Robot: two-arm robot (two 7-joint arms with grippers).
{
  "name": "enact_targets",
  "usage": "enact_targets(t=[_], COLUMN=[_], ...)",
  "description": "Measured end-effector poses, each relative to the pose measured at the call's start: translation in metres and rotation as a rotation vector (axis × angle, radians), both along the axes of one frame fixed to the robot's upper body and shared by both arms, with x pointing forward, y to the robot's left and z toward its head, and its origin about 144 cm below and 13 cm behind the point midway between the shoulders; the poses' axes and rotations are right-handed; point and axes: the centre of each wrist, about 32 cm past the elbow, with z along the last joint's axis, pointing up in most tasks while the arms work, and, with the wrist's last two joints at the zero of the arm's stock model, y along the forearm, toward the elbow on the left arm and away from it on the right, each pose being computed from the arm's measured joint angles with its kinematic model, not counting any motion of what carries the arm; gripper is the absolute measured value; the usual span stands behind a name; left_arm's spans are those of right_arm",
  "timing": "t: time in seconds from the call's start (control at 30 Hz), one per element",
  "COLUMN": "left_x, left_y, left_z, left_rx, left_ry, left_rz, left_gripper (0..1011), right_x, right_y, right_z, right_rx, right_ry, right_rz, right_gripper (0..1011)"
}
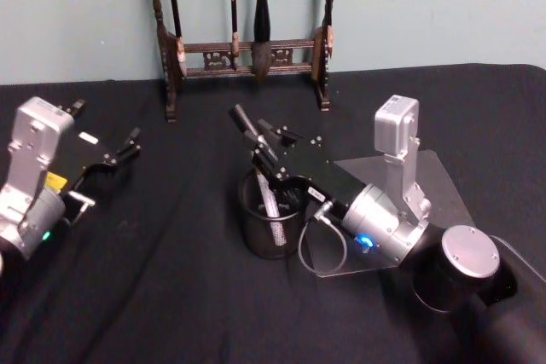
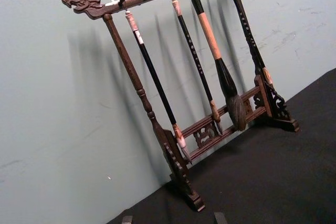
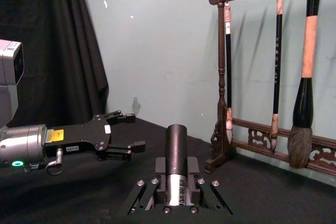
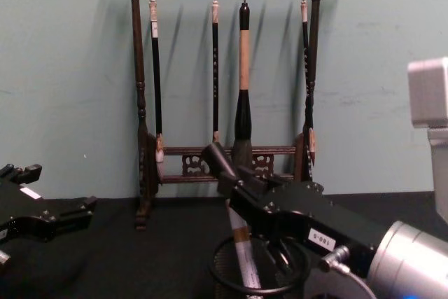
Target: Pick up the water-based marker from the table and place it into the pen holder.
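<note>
Marker point(image 1: 246, 125) is sitting tilted, long axis leaning off vertical, black cap pointing up toward 11 o'clock in the head view, lower end dipping inside the holder point(image 1: 254, 240). Right gripper point(image 1: 264, 155) is clamping it near its upper end, jaws narrow and pressing both sides, hanging just above the holder rim. Left gripper point(image 1: 107, 172) is idling at 9 o'clock, well apart, jaws wide and holding nothing. Rack point(image 1: 243, 53) is standing at 12 o'clock on the table point(image 1: 153, 287).
</note>
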Motion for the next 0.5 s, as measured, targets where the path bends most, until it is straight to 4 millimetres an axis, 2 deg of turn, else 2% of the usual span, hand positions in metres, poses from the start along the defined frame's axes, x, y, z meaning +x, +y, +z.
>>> enact_targets(t=[0.5], left_x=[0.0], left_y=[0.0], left_z=[0.0], left_rx=[0.0], left_ry=[0.0], left_rz=[0.0], left_gripper=[1001], right_x=[-0.0013], right_y=[0.0029], right_z=[-0.0023], right_rx=[-0.013], right_ry=[0.012], right_rz=[0.002], right_gripper=[239])
